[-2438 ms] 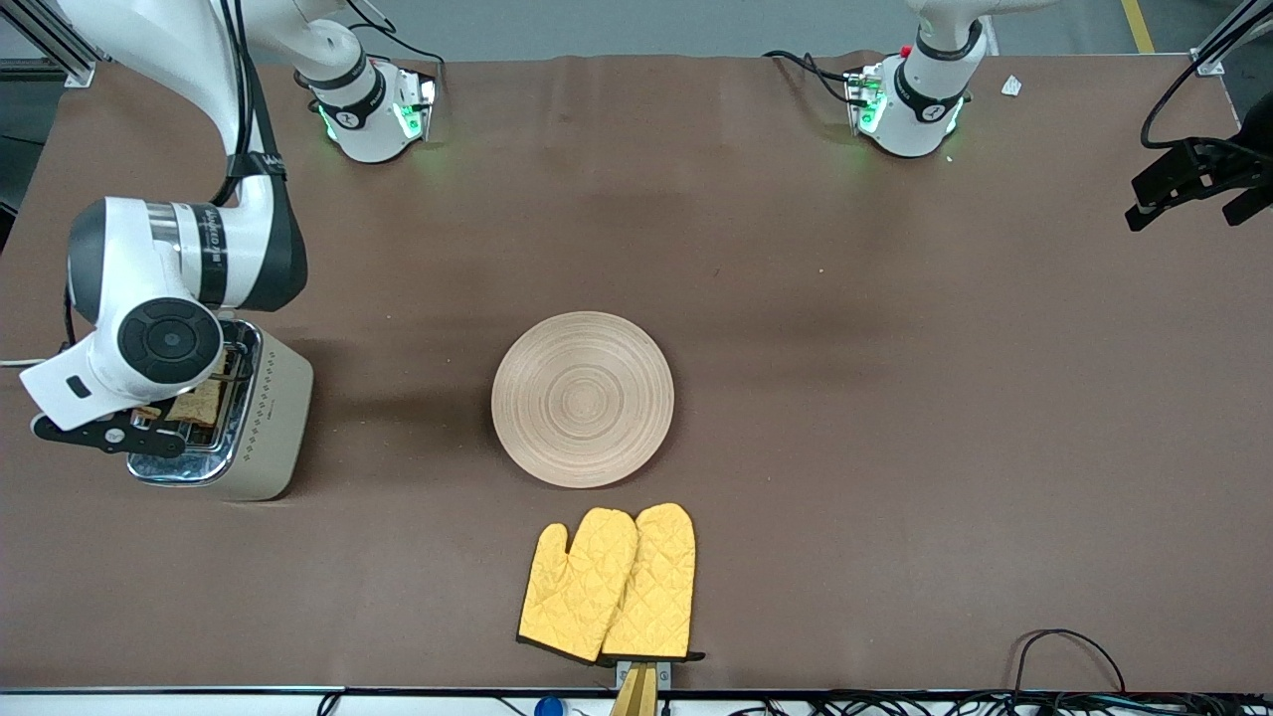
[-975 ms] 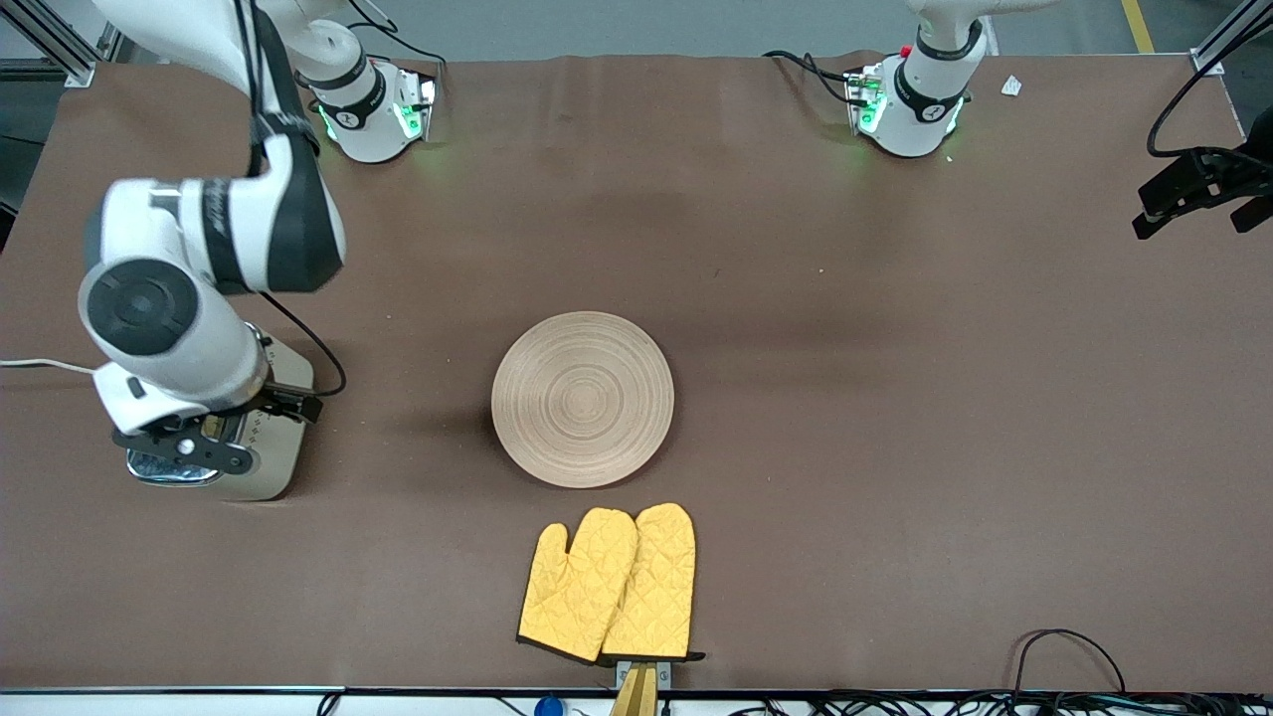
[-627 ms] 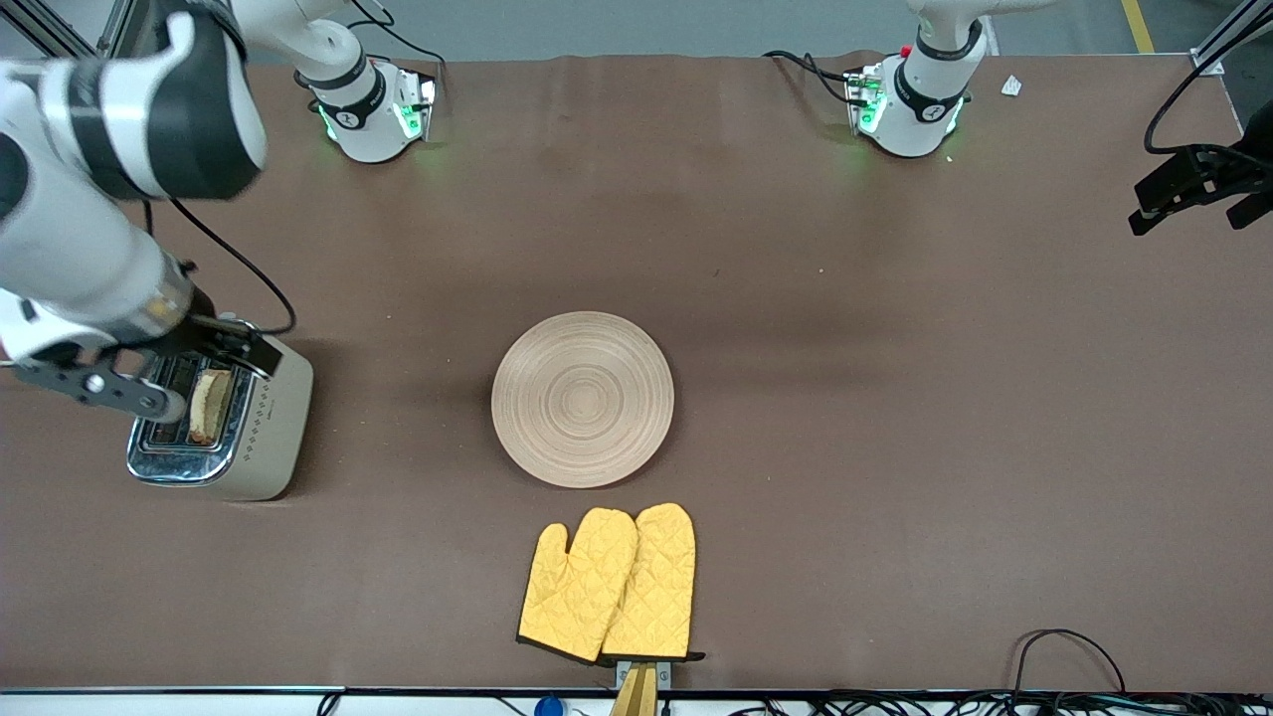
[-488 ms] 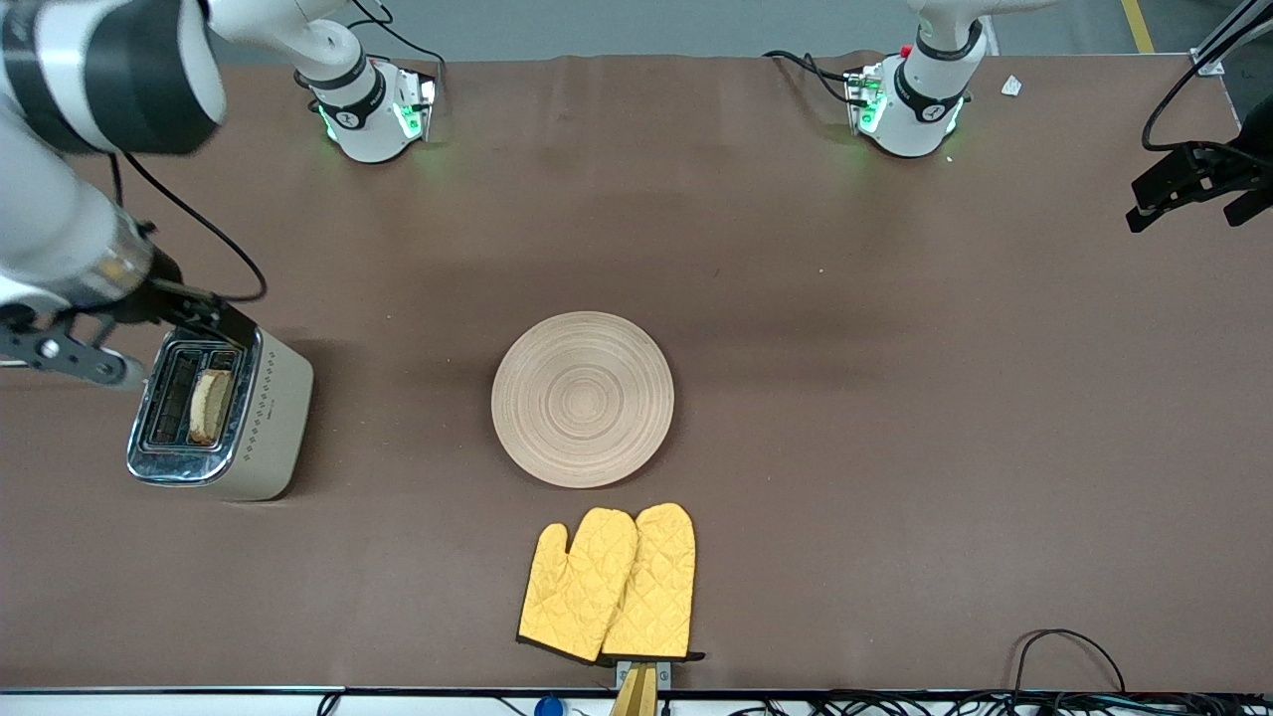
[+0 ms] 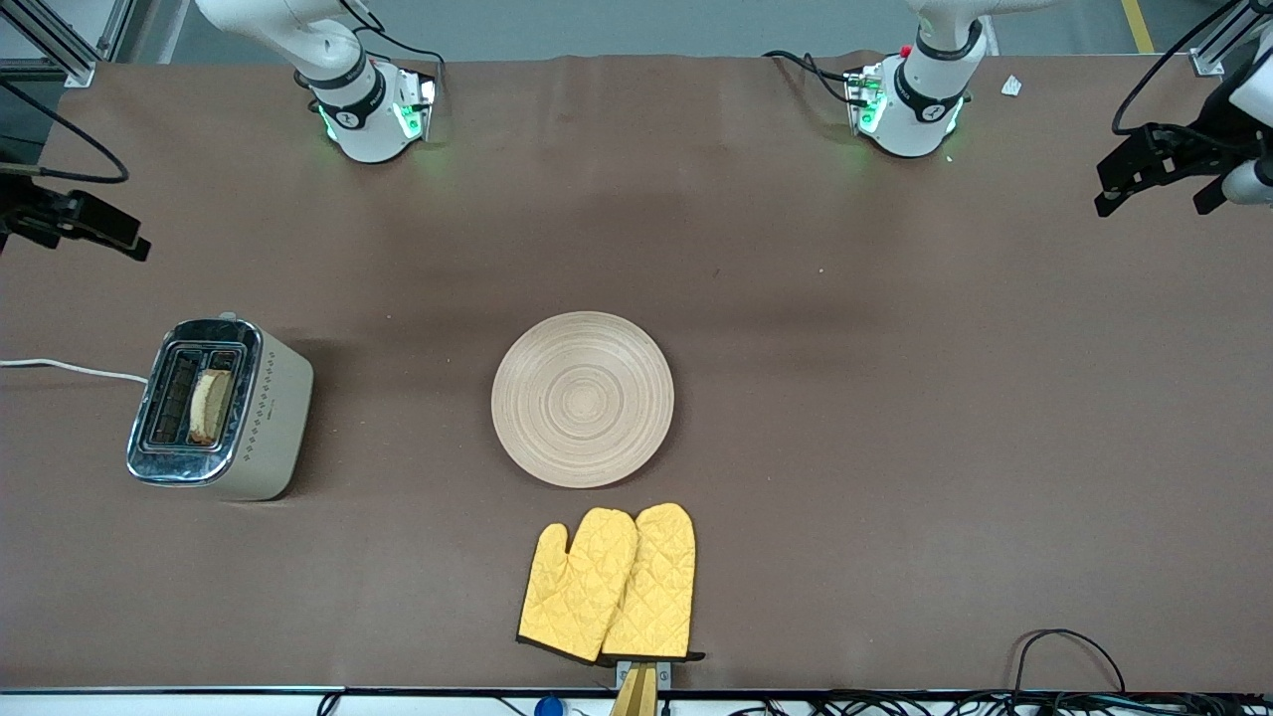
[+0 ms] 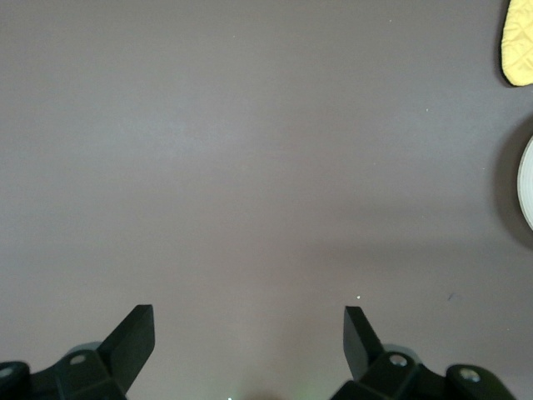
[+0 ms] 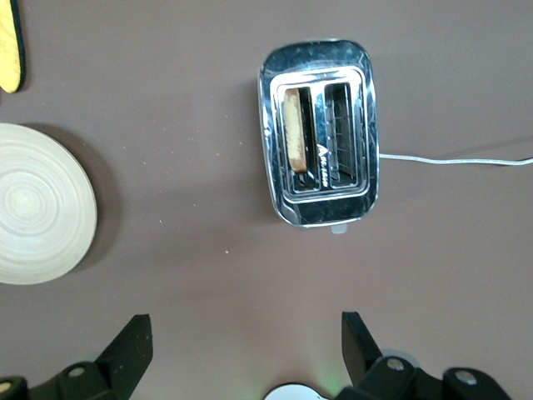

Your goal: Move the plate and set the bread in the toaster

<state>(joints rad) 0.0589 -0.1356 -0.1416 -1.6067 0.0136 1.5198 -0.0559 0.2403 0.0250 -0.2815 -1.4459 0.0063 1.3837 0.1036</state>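
Right gripper (image 7: 241, 346): spread, empty, now risen off toaster (image 5: 221, 408). Left gripper (image 6: 250, 337): spread, empty, waiting. One bread (image 5: 209, 406) in toaster; one plate (image 5: 583, 399); two mitts (image 5: 609, 585).

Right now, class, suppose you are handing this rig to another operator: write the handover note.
Left gripper: open, empty, up over bare table at the left arm's end.
Right gripper: open, empty, up over the table near the toaster.
Bread: standing in the toaster slot nearer the plate.
Plate: mid-table, nothing on it, yellow oven mitts nearer the camera.
Done: bread in toaster. Left: nothing visible, unless the plate needs another move.
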